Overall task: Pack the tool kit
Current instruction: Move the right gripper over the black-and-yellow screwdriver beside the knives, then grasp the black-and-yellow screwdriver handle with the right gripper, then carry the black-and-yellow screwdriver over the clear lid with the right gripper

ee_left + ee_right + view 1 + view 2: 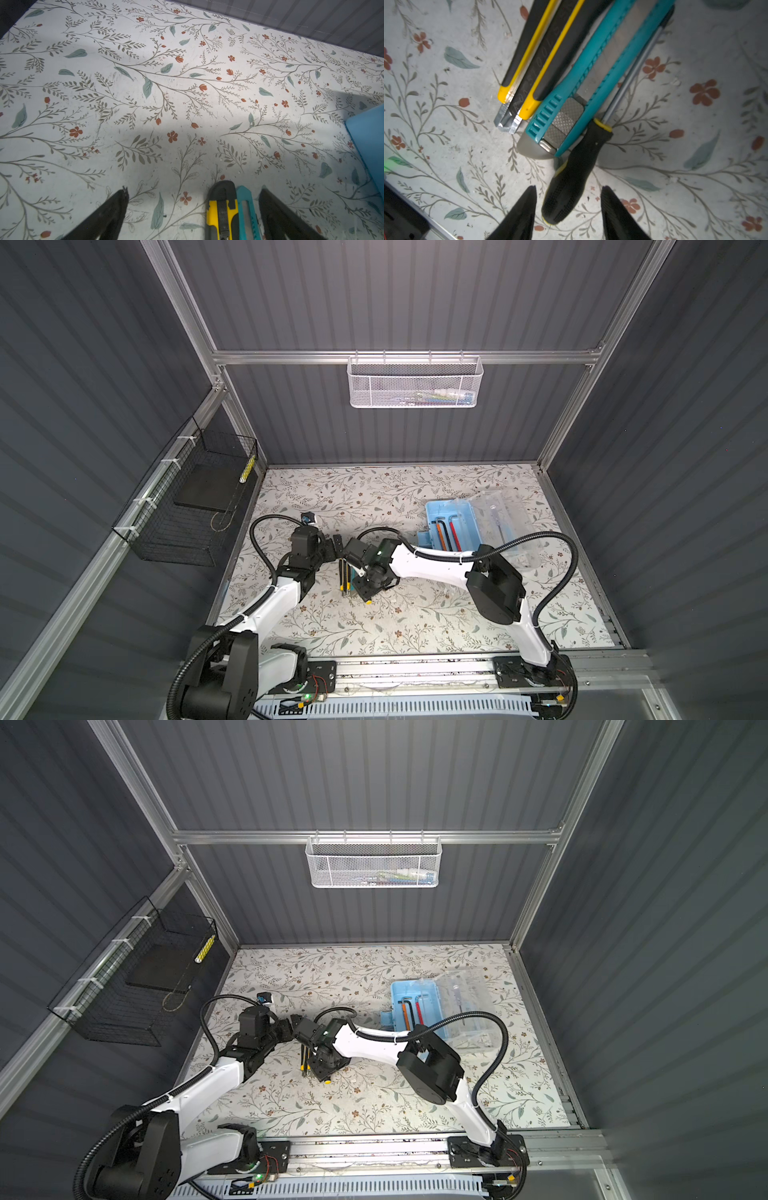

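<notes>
On the floral counter, toward its right edge and nearer the back, I see the tool kit lying open. Its clear lid is folded out toward the right edge, and orange, black and red hex keys lie in the blue base. Both top views give me that. My right wrist view does not show the kit, and my left wrist view catches only a blue corner of it. The kit sits well apart from both sets of jaws, which are close together left of the counter's middle.

What the wrist views add is the tools: a yellow-and-black cutter, a teal cutter and a black-handled screwdriver, lying side by side and touching. My right jaws stand part open astride the screwdriver's handle, with a gap on either side, gripping nothing. My left jaws are spread wide and empty, with the two cutters' ends between them. Embossed on the yellow cutter I read "TOOLS"; the letters before it are unclear.
</notes>
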Controlling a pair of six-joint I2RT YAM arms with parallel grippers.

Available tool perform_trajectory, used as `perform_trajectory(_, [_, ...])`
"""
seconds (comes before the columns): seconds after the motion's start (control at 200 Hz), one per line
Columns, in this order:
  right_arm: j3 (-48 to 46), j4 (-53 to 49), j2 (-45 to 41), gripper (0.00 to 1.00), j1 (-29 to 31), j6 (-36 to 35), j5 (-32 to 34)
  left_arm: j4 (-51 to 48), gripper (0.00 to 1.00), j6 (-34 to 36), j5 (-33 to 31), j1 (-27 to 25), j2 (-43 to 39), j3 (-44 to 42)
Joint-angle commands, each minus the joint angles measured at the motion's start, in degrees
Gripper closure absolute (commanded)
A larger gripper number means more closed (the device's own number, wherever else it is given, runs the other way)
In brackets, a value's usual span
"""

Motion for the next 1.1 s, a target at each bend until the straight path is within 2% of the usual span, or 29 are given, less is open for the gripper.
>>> perform_trajectory(0.0, [2.18, -2.89, 1.02, 0.47, 0.13, 0.93, 0.41, -1.07, 0.00, -0.81, -1.99, 0.30, -2.10, -0.92])
perform_trajectory(0.115, [4.04, -4.98, 2.71, 0.48, -0.02, 1.16, 1.40, -1.42, 0.00, -0.74, -3.01, 0.30, -2.86, -1.21])
perform_trajectory(0.31, [6.33, -7.51, 4.61, 0.55, -0.06, 0.11, 4.53, -1.68, 0.00, -0.38, -2.38, 0.30, -1.66, -0.45])
perform_trajectory(0.506, [8.56, -9.96, 7.36, 0.58, -0.05, -0.89, 3.61, -1.78, 0.00, -0.29, -2.20, 0.30, -1.19, -0.21])
perform_trajectory(0.646, [6.17, -8.50, 4.51, 0.62, -0.28, -0.34, 4.77, -1.76, 0.00, -0.22, -2.16, 0.30, -1.14, -0.08])
perform_trajectory(0.881, [2.57, -6.24, 0.04, 0.75, -1.80, 0.44, 4.11, -1.95, 0.00, -0.12, -1.98, 0.30, -0.55, 0.28])
perform_trajectory(1.091, [-2.18, -5.36, -6.26, 0.83, -4.26, -0.77, 7.32, -1.95, 0.00, -0.03, -1.80, 0.30, -0.64, 0.28])
